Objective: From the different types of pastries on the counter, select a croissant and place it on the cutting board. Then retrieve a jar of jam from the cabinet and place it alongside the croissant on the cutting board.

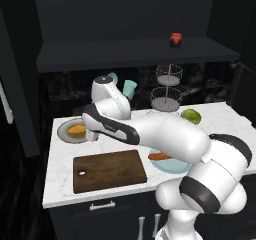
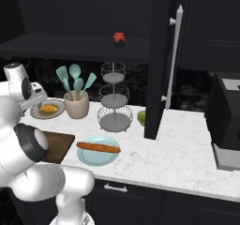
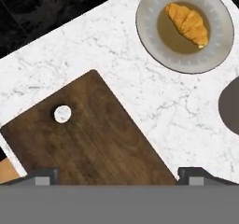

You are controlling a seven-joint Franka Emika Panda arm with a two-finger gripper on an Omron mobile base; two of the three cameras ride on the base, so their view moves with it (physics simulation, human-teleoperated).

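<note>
From the left base view, the white arm (image 1: 165, 139) sweeps across the counter (image 1: 60, 169), its forearm stretching toward ten o'clock. The croissant (image 1: 76, 130) sits on a grey plate (image 1: 64, 134) at the back left, apart from the cutting board (image 1: 109, 170), which lies bare near the front edge. At two o'clock from the board, the stick pastry (image 1: 159, 156) peeks out on a blue plate (image 1: 170, 166), partly hidden by the arm. Up high, the jar (image 1: 175, 40) stands on the cabinet shelf (image 1: 125, 51).

Over to the right base view: the stick pastry (image 2: 98, 147) lies across its blue plate (image 2: 98, 157), the croissant (image 2: 48, 108) rests on the grey plate (image 2: 55, 111) just beside the cup of teal utensils (image 2: 76, 104). A wire rack (image 2: 113, 100) stands at the middle, and the jar (image 2: 119, 39) is on the shelf above it.

Now the hand view, looking straight down: the gripper (image 3: 119, 177) hovers over the board (image 3: 88, 134), fingertips (image 3: 43, 176) spread wide with nothing between them — released. The croissant (image 3: 189, 23) is at one o'clock on its plate (image 3: 149, 31). A dark round shape at three o'clock is probably the cup's base.
</note>
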